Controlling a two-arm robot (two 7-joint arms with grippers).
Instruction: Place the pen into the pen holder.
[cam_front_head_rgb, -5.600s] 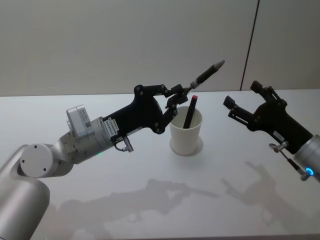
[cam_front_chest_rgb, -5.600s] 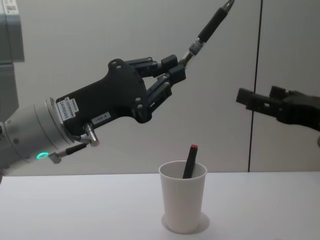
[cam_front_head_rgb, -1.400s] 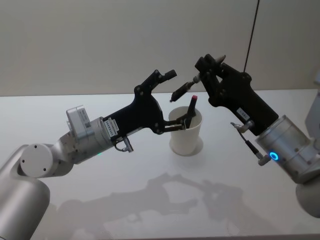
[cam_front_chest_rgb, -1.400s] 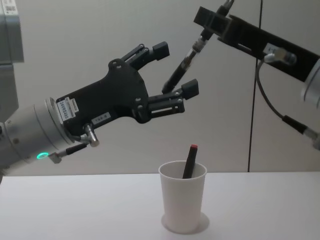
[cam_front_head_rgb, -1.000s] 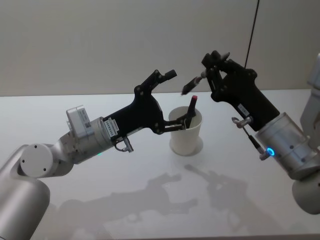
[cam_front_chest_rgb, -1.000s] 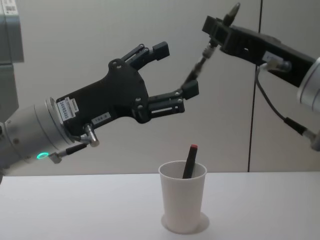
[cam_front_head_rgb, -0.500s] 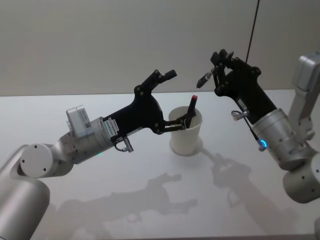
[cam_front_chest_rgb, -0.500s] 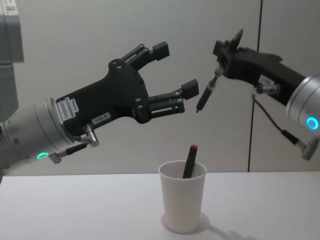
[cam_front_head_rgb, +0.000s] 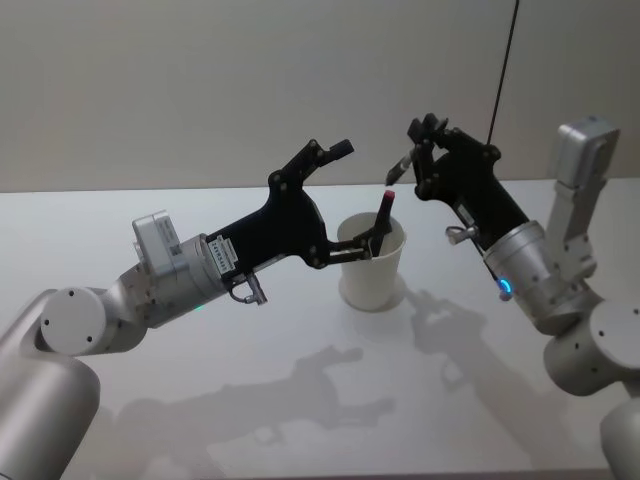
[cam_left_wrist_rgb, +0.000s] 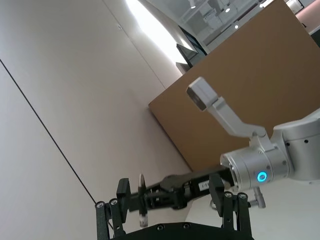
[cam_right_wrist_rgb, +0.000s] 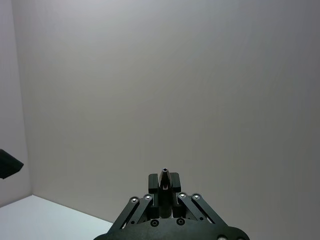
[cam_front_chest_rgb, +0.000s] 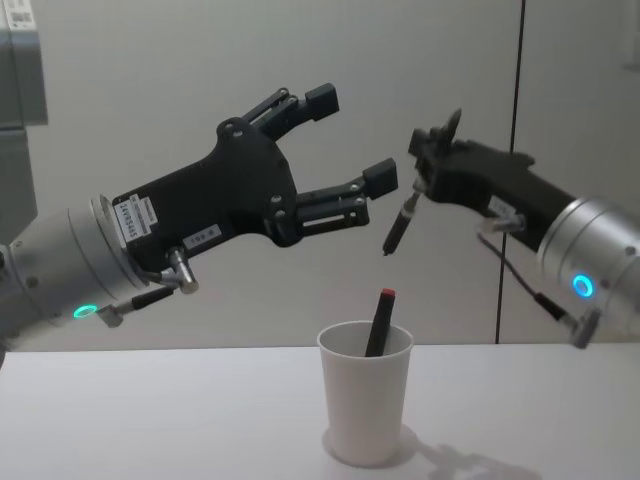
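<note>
The pen holder, a white paper cup (cam_front_head_rgb: 372, 268) (cam_front_chest_rgb: 365, 408), stands on the white table with a dark, red-capped pen (cam_front_head_rgb: 385, 208) (cam_front_chest_rgb: 381, 320) leaning inside it. Another dark pen (cam_front_chest_rgb: 402, 222) (cam_front_head_rgb: 401, 166) (cam_left_wrist_rgb: 143, 202) hangs tip-down and tilted, above the cup and slightly to its right. My right gripper (cam_front_chest_rgb: 427, 178) (cam_front_head_rgb: 420, 160) is shut on its upper part; the pen's end (cam_right_wrist_rgb: 164, 177) pokes out between its fingers in the right wrist view. My left gripper (cam_front_chest_rgb: 350, 137) (cam_front_head_rgb: 358, 195) hovers open above the cup's left side, with nothing between its fingers.
The white table (cam_front_head_rgb: 200, 400) is bare around the cup. A grey wall with a dark vertical seam (cam_front_chest_rgb: 516, 120) stands behind. The right arm's shoulder (cam_front_head_rgb: 575, 190) rises at the right edge.
The pen has passed from my left gripper, which opened and stays still, to my right gripper. In the last half second the right gripper came lower and nearer the cup.
</note>
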